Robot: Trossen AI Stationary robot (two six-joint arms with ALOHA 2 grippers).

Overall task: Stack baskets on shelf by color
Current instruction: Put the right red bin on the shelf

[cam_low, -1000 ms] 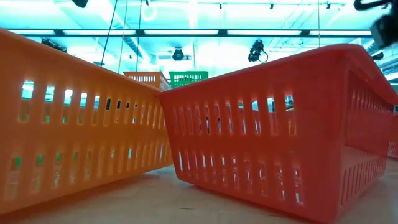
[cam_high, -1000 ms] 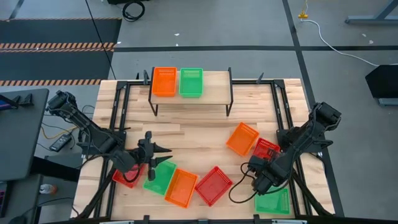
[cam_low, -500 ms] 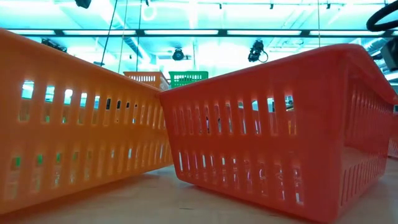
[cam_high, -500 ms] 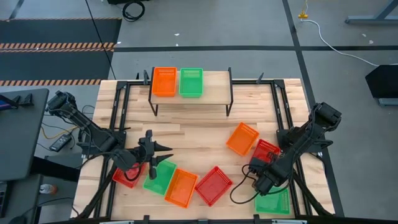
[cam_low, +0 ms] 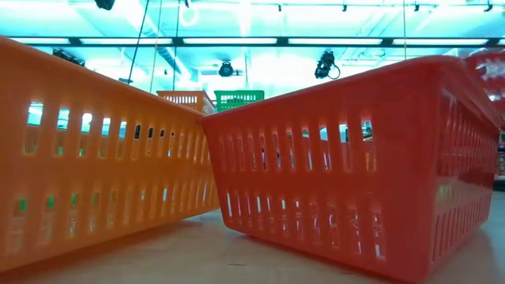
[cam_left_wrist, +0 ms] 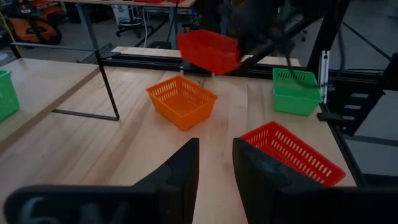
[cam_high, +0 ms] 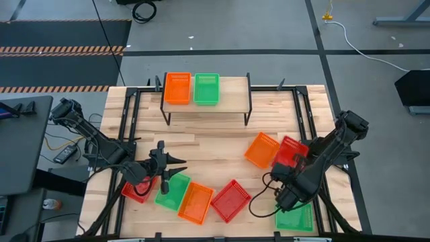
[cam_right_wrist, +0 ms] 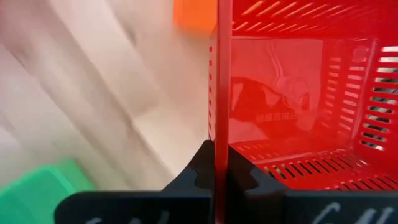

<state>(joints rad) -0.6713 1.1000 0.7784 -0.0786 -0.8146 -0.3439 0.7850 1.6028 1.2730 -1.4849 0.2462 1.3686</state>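
Observation:
On the shelf (cam_high: 228, 101) at the far edge stand an orange basket (cam_high: 177, 88) and a green basket (cam_high: 206, 88), side by side on their bottoms. At the right, my right gripper (cam_high: 291, 169) is shut on a red basket (cam_high: 290, 151), which hangs in the air in the left wrist view (cam_left_wrist: 208, 50). My left gripper (cam_high: 176, 165) is open at the near left, touching nothing, its fingers (cam_left_wrist: 186, 171) pointing toward the table's right. Loose on the table are an orange basket (cam_high: 262, 149), a red one (cam_high: 230, 199), an orange one (cam_high: 195, 202), a green one, a green one (cam_high: 173, 191) and a red one. My right gripper pinches one wall of the red basket (cam_right_wrist: 219, 134), one finger inside the basket and one outside. The fingers come from the table's near side. The basket is lifted clear of the table and tilted, with its open side turned partly toward the gripper.
One of the loose red baskets (cam_high: 138, 190) lies partly under my left arm. Black frame rails (cam_high: 306, 114) run along the table's sides. In the low view an orange basket (cam_low: 95, 158) and a red basket (cam_low: 347, 158) fill the foreground. Bare wood (cam_high: 201, 138) lies between the shelf and the loose baskets.
My right gripper has risen and moved toward the table's far edge with the red basket. The basket lay on the table beside the orange one before; it is now lifted clear and tilted.

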